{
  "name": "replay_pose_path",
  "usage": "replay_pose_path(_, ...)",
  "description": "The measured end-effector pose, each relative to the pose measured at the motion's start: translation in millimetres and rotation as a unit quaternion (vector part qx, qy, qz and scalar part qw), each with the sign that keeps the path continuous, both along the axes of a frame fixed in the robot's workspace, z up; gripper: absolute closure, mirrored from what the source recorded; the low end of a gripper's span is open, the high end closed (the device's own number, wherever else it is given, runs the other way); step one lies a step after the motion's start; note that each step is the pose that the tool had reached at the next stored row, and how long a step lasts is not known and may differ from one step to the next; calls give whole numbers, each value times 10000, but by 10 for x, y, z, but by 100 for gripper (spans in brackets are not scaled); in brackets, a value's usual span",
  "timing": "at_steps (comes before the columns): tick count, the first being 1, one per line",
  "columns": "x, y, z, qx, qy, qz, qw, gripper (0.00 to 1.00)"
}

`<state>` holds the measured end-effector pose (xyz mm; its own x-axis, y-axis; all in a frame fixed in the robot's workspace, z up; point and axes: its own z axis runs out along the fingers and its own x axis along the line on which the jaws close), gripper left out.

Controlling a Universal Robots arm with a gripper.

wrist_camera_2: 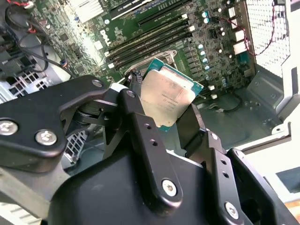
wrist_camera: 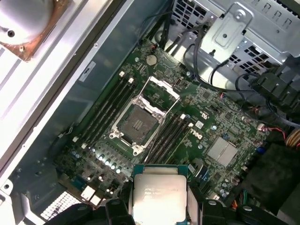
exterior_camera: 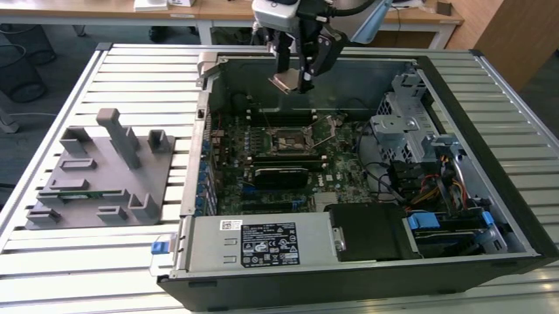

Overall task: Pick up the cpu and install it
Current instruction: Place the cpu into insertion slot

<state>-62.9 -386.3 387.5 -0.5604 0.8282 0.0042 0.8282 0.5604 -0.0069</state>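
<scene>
Pincer (wrist_camera_2: 163, 107) grips the cpu (wrist_camera: 159, 199) by two opposite edges, raised well clear of the open socket (wrist_camera: 138, 123); light, stiff, likely delicate underneath, so edges only.

An open computer case (exterior_camera: 349, 288) lies on its side on a slatted metal counter (exterior_camera: 140, 85). The tool (exterior_camera: 295, 84) hangs over the case's far end, above the motherboard (exterior_camera: 345, 157). It is clamped on the cpu (exterior_camera: 282, 82), which is tilted and clear of the board. Near the middle of the case sits the dark socket frame (exterior_camera: 291, 139). Beside the case, on the exterior view's left, a grey fixture block (exterior_camera: 96, 170) rests on the counter with a green memory stick (exterior_camera: 83, 193) lying in it.
</scene>
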Motion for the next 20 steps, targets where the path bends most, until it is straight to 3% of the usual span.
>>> replay_pose_path(7, 0, 7, -15, -5, 0, -464, 9989, 46)
replay_pose_path(13, -1, 16, -48, -5, 0, -890, 9960, 46)
replay_pose_path(20, 4, 223, -104, -5, 0, -919, 9958, 46)
